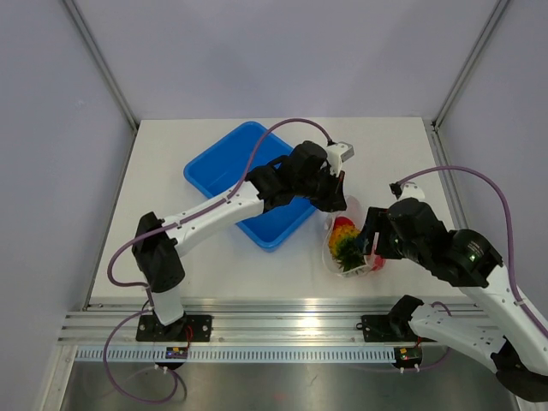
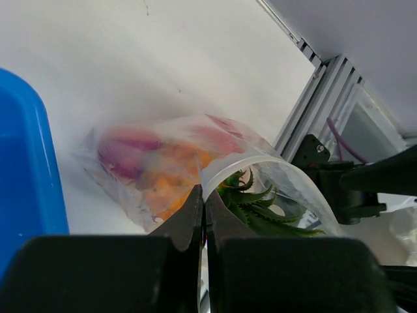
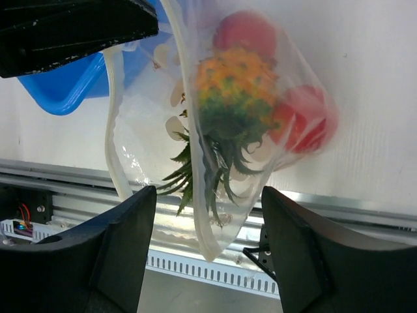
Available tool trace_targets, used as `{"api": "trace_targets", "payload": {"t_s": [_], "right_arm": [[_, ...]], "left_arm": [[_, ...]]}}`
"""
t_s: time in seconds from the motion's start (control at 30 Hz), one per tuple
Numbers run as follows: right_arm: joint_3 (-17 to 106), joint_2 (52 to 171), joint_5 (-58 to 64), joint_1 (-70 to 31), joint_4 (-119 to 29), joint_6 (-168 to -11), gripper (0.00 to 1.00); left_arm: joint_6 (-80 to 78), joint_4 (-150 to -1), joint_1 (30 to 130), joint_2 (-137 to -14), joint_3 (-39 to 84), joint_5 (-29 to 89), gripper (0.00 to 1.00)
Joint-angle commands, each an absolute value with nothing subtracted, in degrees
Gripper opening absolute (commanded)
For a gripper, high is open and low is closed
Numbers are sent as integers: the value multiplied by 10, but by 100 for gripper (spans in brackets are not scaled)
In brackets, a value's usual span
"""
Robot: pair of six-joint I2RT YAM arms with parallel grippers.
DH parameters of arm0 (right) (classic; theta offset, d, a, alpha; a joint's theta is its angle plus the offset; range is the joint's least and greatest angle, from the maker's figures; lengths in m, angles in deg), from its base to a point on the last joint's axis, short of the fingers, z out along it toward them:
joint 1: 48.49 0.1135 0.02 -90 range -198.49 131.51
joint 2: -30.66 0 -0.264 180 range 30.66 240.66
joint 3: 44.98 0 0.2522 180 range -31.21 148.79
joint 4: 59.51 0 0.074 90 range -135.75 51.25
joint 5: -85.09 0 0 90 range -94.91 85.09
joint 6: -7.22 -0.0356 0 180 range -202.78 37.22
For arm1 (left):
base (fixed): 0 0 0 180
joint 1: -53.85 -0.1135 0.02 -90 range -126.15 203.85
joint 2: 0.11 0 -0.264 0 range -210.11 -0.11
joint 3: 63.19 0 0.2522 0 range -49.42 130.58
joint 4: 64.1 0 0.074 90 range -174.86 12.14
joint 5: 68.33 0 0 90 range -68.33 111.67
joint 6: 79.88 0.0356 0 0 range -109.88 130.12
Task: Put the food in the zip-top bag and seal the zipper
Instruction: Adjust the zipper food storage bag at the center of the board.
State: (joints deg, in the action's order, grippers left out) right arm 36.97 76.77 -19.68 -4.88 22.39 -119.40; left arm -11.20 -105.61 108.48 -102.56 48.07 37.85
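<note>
The zip-top bag lies right of the tray, its mouth gaping toward the near edge. Inside it are the orange pineapple with its green crown and two red fruits. My left gripper is shut on one lip of the bag's mouth, on the zipper strip; it also shows in the top view. My right gripper is open, its fingers either side of the other hanging lip without touching it; it also shows in the top view.
A blue tray stands just left of the bag, under the left arm. The table's near edge and a metal rail run right in front of the bag's mouth. White table lies beyond the bag.
</note>
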Motion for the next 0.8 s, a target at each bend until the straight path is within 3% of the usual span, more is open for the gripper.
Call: {"api": "trace_targets", "payload": {"t_s": [0.0,0.23,0.77], "right_arm": [[408,771,-244,-45,285,-1244,72],[409,787,-248,-45,292,-1243,55],[388,818,-210,-45,212,-1225,54]], "left_arm": [[-200,-1051,1083,-1032,503,369,0],[-230,-1062,1075,-1040,520,363,0],[-236,-1070,1068,-1041,524,356,0]]}}
